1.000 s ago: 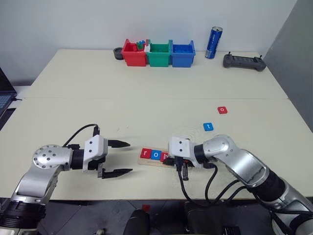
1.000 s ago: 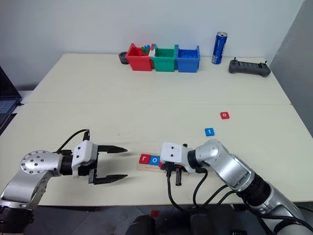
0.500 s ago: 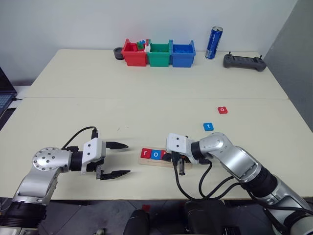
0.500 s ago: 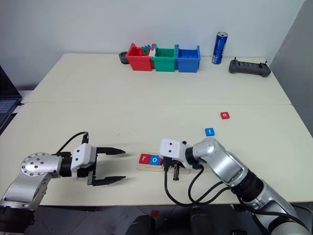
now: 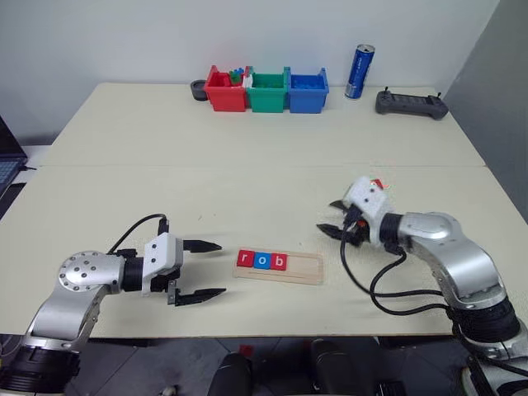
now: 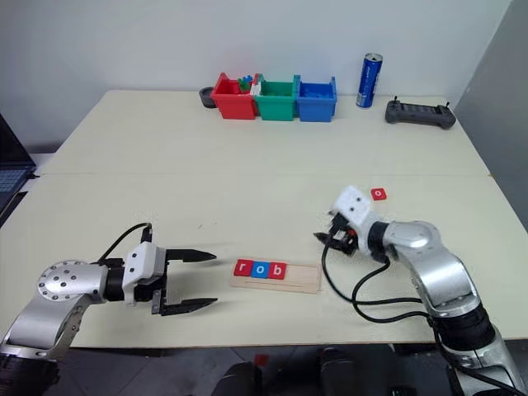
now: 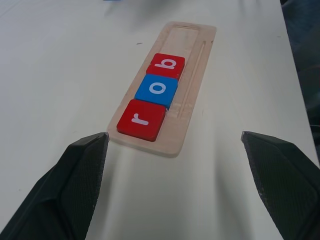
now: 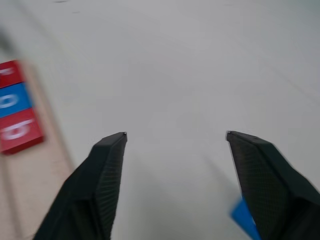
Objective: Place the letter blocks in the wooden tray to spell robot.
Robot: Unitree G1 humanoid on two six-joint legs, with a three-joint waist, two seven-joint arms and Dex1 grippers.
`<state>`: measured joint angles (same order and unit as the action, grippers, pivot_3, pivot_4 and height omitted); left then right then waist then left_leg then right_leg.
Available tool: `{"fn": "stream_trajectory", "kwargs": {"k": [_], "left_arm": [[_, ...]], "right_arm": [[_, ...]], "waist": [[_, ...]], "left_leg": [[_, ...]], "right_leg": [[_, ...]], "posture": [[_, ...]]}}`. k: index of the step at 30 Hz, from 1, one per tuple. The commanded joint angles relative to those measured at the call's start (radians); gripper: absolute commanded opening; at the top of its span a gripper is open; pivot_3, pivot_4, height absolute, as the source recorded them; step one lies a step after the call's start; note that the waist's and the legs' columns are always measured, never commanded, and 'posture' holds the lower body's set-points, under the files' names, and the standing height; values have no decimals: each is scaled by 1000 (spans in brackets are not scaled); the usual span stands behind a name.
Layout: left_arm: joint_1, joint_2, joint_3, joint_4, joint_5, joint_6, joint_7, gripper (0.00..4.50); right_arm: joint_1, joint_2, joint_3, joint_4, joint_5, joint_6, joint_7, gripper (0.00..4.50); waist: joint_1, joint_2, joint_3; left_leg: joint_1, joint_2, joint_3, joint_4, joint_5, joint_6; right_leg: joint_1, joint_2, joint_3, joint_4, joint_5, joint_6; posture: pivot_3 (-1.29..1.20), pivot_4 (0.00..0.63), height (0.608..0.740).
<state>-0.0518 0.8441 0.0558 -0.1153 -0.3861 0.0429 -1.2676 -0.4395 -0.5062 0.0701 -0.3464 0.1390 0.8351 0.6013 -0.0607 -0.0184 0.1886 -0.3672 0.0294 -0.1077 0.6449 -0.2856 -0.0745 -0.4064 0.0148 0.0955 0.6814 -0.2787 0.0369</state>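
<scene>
The wooden tray (image 5: pixel 301 269) lies near the table's front edge. Three letter blocks sit in its left part: a red r (image 5: pixel 245 259), a blue o (image 5: pixel 262 261) and a red b (image 5: pixel 280 261). My left gripper (image 5: pixel 221 268) is open just left of the tray, pointing at it, with nothing between its fingers. To the right of the tray my right gripper (image 5: pixel 327 217) hangs open and empty above the table. A blue block (image 8: pixel 244 220) peeks out beside one of its fingers. A red o block (image 6: pixel 378 194) lies just beyond that hand.
Red (image 5: pixel 226 91), green (image 5: pixel 267 92) and blue (image 5: pixel 307 92) bins stand in a row at the table's far edge, with a blue can (image 5: pixel 360 73) and a black controller (image 5: pixel 411 104) to their right. A laptop (image 6: pixel 7 177) shows at the left edge.
My right gripper was shut over the tray's third slot. It has opened, leaving the red b there, and swung up and to the right. The left gripper stayed put.
</scene>
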Motion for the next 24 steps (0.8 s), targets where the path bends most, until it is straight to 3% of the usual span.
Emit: {"fn": "stream_trajectory", "kwargs": {"k": [1,8,17,21,24], "left_arm": [[-29,6,17,-50,-25,32,15,4500],[-126,12,1,-84,-49,137,22,4500],[-156,11,-2,-141,-49,207,43,4500],[-145,6,0,-160,-50,219,51,4500],[-121,2,7,-147,-45,193,44,4500]], "right_arm": [[-39,53,-89,101,-66,-43,-188,4486],[-155,135,-159,458,-99,-160,-369,4486],[-278,148,-189,836,-69,-293,-371,4486],[-302,147,-201,951,-55,-338,-357,3627],[-311,143,-187,991,-61,-355,-340,2521]], "waist": [[0,0,0],[-6,0,0],[-23,0,0],[-24,0,0],[-24,0,0]], "left_leg": [[0,0,0,0,0,0],[0,0,1,0,0,0],[0,0,1,-2,0,1],[1,0,1,-1,0,1],[2,-1,1,0,0,1]], "right_leg": [[0,0,0,0,0,0],[0,0,1,0,0,0],[0,0,1,0,0,0],[1,0,1,1,0,0],[2,0,1,1,0,0]], "posture": [[0,150,740],[0,150,740],[0,150,740],[0,150,740],[0,150,740]]}}
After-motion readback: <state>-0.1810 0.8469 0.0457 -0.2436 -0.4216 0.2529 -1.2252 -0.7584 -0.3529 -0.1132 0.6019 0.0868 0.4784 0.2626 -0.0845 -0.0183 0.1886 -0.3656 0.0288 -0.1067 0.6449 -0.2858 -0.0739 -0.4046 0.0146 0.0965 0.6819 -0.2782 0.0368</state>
